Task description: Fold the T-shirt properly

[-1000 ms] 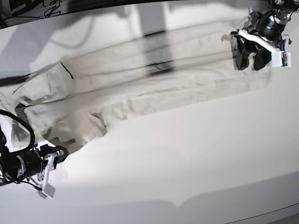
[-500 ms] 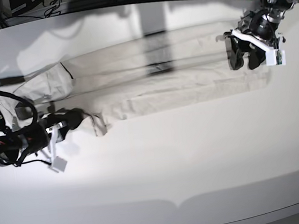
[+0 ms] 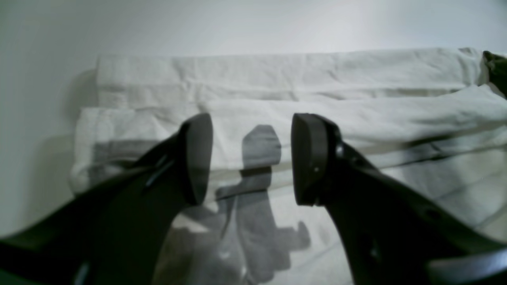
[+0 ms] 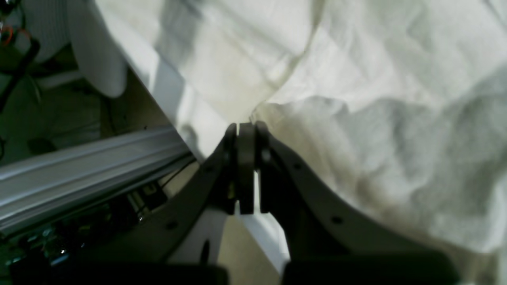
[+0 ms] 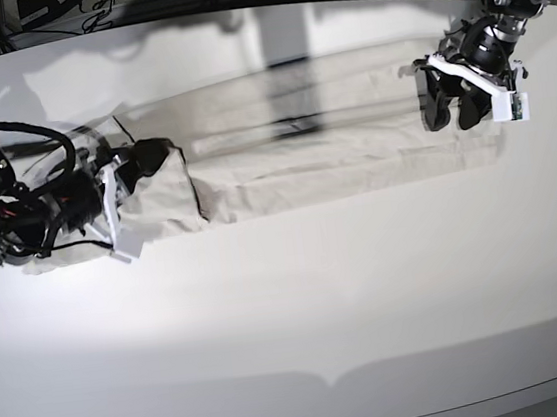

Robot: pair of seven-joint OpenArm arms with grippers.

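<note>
Pale T-shirt folded into a long band across the white table

At the base view's left, the right gripper (image 5: 147, 158) is raised well above the table and reaches sideways, its black jaws pressed together on a bunched, wrinkled end of the soft off-white T-shirt (image 5: 313, 154). The cloth stretches as a flat, creased, layered strip along the far part of the smooth table (image 5: 349, 301). At the right, the left gripper (image 5: 453, 108) hangs angled down over the shirt's other end, jaws half open, gripping nothing.

The pale T-shirt (image 5: 313, 159) lies folded into a long, wrinkled band across the table.
</note>
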